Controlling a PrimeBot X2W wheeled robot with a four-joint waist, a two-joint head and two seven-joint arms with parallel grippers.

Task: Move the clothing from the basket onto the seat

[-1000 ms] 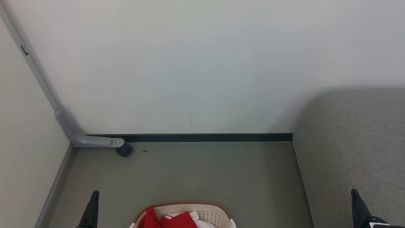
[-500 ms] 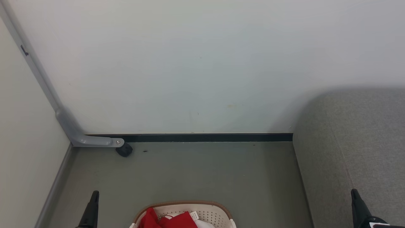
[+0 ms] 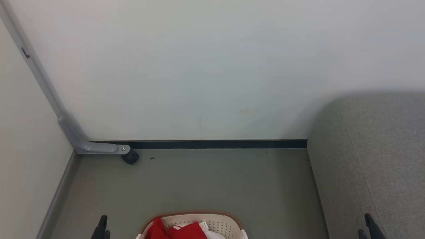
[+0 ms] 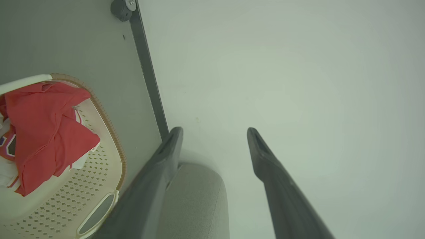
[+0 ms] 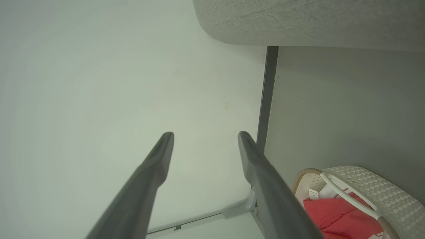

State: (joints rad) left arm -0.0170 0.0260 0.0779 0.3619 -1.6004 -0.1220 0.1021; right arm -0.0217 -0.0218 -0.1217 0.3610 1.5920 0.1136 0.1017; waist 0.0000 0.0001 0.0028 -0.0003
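Zero grip on anything right now: hovering with left gripper (image 4: 215, 131) and right gripper (image 5: 206, 134) both splayed wide. Eyeing the clothing (image 3: 179, 230) heaped in the basket (image 3: 196, 212) at bottom centre of the head view, lying between the two, nearer the left. Aiming for the seat (image 3: 372, 149) along the right edge.

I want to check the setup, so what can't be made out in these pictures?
- basket: head view, near half cut off by the bottom edge.
- clothing: left wrist view, garment count unclear; folds overlap, left edge cuts it.
- label: head view, print too small.
- seat: head view, cut by the right edge.
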